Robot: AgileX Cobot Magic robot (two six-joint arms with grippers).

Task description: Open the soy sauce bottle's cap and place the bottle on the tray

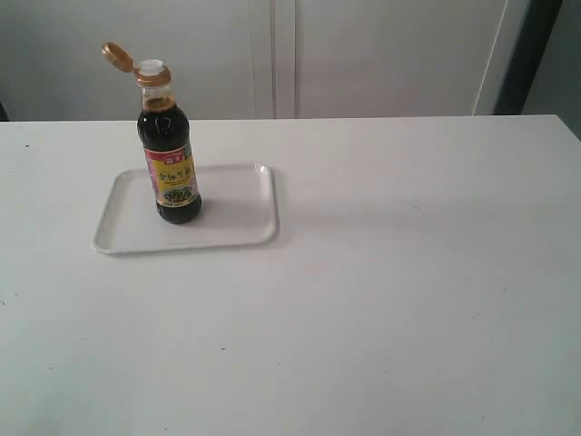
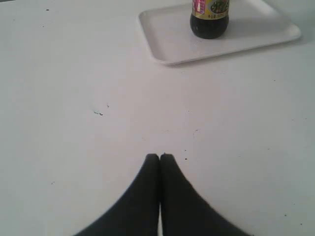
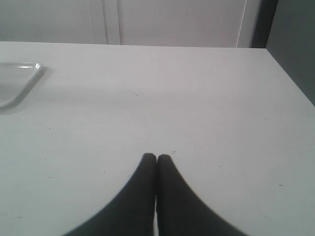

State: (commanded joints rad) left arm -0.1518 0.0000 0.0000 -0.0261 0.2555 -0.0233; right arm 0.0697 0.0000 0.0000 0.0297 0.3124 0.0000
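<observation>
The soy sauce bottle (image 1: 170,163) stands upright on the white tray (image 1: 231,213) at the left of the table. Its orange-gold cap (image 1: 117,56) is flipped open to the left, with the white spout (image 1: 151,67) bare. In the left wrist view the bottle's lower part (image 2: 209,18) shows on the tray (image 2: 170,39), far beyond my left gripper (image 2: 159,156), which is shut on nothing above the tabletop. My right gripper (image 3: 157,157) is also shut and empty; only a corner of the tray (image 3: 19,78) shows in its view. Neither arm appears in the exterior view.
The white table (image 1: 390,272) runs to a far edge against a pale wall with panel seams (image 1: 283,54). A dark vertical strip (image 1: 531,54) stands at the back right. The table's right edge (image 3: 290,73) drops off well away from the right gripper.
</observation>
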